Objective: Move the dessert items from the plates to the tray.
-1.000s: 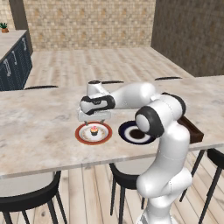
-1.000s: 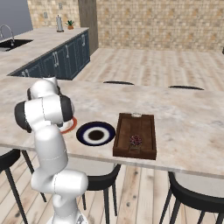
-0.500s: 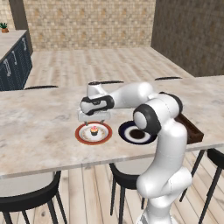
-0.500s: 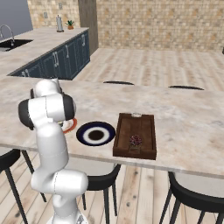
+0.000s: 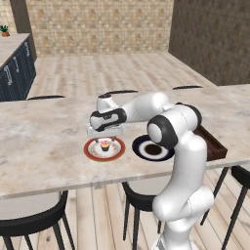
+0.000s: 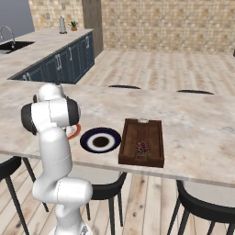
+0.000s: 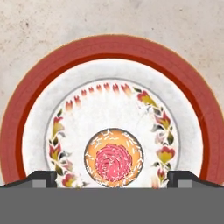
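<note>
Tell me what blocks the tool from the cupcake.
Nothing visible. The open tool hangs right above the cupcake on the red-rimmed plate, with one fingertip on either side of it.

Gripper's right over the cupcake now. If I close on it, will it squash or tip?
Probably soft on top: the cupcake carries pink frosting, so pinch low, on the wrapper. It looks small and likely light, so a nudge from one finger could tip or slide it on the smooth plate. The open gripper straddles it fairly centred.

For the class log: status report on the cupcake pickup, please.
Gripper open, poised directly over the cupcake. Cupcake sits on the red-rimmed plate, not gripped. Nothing between the fingers and the cupcake.
</note>
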